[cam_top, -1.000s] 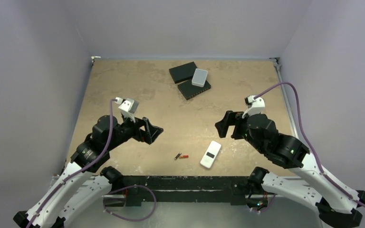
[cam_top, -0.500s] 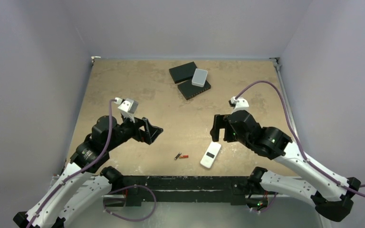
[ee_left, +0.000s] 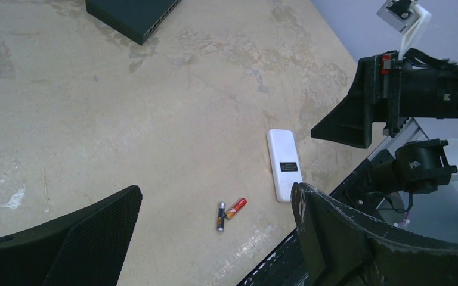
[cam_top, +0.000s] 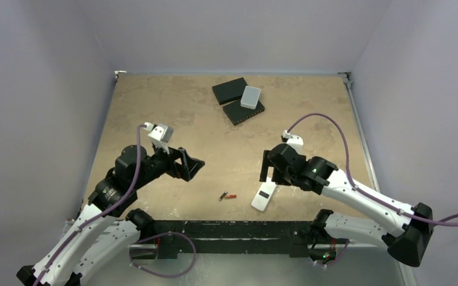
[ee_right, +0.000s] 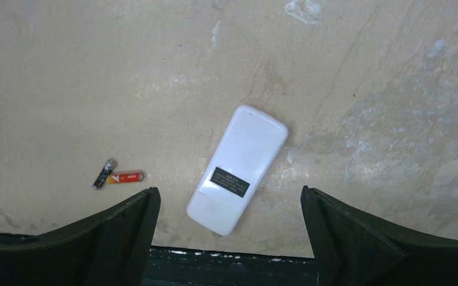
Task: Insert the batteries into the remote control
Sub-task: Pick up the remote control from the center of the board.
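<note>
Right wrist view looks straight down on the remote control (ee_right: 237,171), which lies back-up and slantwise on the desk (ee_right: 364,71), its lower end close to the near edge. The right claw (ee_right: 229,195) hangs above it with jaws spread fully wide and nothing between them. The batteries (ee_right: 118,176) lie just left of the remote, one dark and one red-orange, their ends touching in a shallow V. The left claw (cam_top: 189,167) hovers well off to the left, also gaping and empty.

The likeliest mishap is a shove. If the right claw comes down off-centre, a finger could push the remote toward the near edge and off the desk. The batteries are round and tiny; wide fingers may roll them, or pinch both at once. Whether the dark rectangle on the remote's back is an open bay I cannot tell.

Two black flat boxes (cam_top: 229,90) and a pale grey box (cam_top: 250,96) sit far back, well apart from the work. Nothing blocks either approach.
</note>
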Controlling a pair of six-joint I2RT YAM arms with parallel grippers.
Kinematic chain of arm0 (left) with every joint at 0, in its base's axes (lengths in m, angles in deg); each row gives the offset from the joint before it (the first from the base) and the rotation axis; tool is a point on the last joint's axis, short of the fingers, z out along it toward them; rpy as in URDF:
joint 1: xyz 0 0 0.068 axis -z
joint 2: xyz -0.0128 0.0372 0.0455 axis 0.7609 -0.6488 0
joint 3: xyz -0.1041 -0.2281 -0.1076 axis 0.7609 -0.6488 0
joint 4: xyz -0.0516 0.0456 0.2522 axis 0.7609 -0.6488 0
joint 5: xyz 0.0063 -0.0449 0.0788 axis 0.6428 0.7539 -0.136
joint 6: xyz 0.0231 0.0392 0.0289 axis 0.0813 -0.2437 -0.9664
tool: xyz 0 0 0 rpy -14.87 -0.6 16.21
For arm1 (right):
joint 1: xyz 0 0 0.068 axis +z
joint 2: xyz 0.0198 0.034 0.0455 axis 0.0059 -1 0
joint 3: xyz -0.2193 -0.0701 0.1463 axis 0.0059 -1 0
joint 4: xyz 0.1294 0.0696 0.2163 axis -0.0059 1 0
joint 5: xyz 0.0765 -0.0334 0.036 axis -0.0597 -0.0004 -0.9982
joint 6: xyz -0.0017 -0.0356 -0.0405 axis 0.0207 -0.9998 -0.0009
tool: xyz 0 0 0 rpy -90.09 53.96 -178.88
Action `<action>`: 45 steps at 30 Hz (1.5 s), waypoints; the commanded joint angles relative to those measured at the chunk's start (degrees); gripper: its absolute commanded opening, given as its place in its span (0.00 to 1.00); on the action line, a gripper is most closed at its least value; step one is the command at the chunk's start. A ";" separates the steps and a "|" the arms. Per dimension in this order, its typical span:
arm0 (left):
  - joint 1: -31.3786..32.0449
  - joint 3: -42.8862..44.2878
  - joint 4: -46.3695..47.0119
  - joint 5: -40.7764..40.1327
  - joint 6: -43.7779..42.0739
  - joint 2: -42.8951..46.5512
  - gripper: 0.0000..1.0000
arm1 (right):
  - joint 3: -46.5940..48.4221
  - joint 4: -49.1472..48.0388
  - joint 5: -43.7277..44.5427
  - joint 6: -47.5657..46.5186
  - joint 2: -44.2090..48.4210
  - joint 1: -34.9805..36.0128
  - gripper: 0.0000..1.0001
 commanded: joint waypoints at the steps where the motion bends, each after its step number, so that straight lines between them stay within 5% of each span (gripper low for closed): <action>1: -0.09 -0.09 1.20 0.86 -0.32 0.36 0.98 | -2.33 -1.43 3.25 11.44 -1.27 0.06 0.99; 10: -0.09 -0.11 1.37 1.68 -0.34 0.54 0.98 | -4.41 -1.84 3.64 23.26 -10.40 0.06 0.99; 19: -0.10 -0.18 1.58 2.47 -0.48 0.54 0.98 | -2.05 -2.60 4.67 25.41 -21.12 0.06 0.99; 45: -0.09 -0.16 1.83 3.89 -1.12 0.58 0.98 | -3.76 -6.04 -0.21 29.76 -24.25 4.53 0.99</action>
